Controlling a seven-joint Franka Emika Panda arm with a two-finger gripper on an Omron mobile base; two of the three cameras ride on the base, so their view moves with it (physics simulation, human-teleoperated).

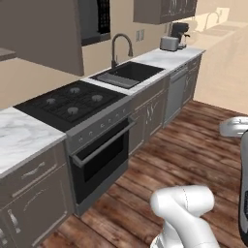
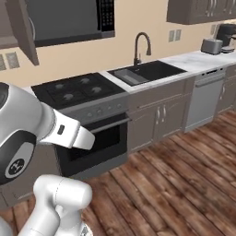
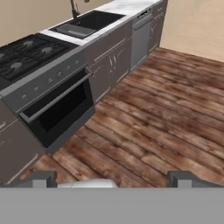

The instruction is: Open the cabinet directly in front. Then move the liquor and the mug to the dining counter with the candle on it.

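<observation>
My gripper (image 3: 113, 178) is open, its two dark fingertips (image 3: 41, 178) far apart with nothing between them. It hangs over the wooden floor (image 3: 162, 113) and looks toward the oven front. At the upper left a dark grey-brown panel of the wall cabinet (image 1: 43, 34) juts out from the wall like a door swung open, and shows again as the cabinet door (image 2: 20, 27). The cabinet's inside is mostly out of view. The liquor, the mug, the candle and the dining counter are out of view.
Along the wall run a black stove (image 1: 70, 102) over an oven (image 1: 99, 160), a sink with tap (image 1: 127, 73), a dishwasher (image 1: 175, 94), and a toaster (image 1: 169, 44) beside a coffee machine (image 1: 180, 33). A microwave (image 2: 69, 18) hangs above the stove. Open floor lies to the right.
</observation>
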